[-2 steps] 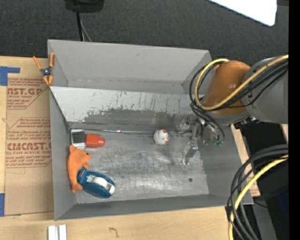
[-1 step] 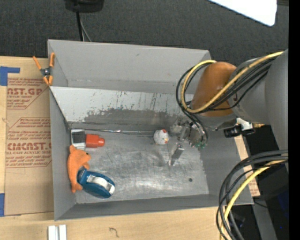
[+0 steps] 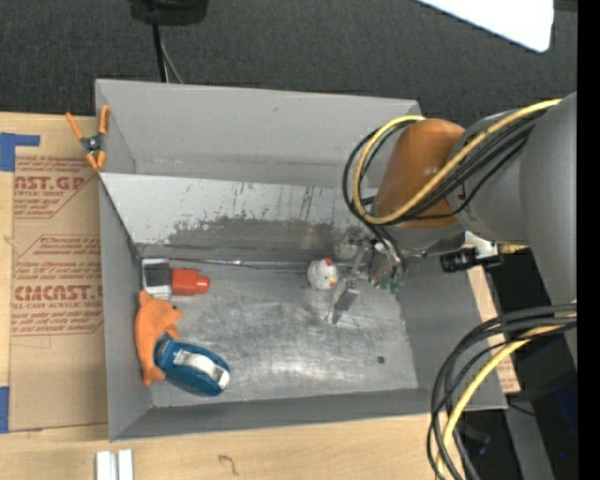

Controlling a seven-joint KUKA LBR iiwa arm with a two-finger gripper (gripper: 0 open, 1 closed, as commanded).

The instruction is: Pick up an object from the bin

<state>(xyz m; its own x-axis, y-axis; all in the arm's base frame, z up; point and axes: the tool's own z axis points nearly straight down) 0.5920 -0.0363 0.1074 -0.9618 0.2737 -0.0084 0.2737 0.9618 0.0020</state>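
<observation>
end effector [image 3: 349, 292] sits low in the bin [image 3: 281, 342], just beside the small white-and-red ball [image 3: 322, 274] mid-floor; can't tell if it's spread or closed, so I'd centre it on the ball before squeezing, since it'll likely roll.

Single overhead camera, slightly to one side, grey bin [image 3: 119, 300] mid-frame, arm [image 3: 530, 169] at right.

You had dark grey floor [image 3: 300, 47] across the top of the frame, with a white panel [image 3: 502, 19] at the upper right and a black cable [image 3: 161, 47] at the upper left. Pale wooden tabletop [image 3: 281, 448] ran along the bottom edge.
</observation>
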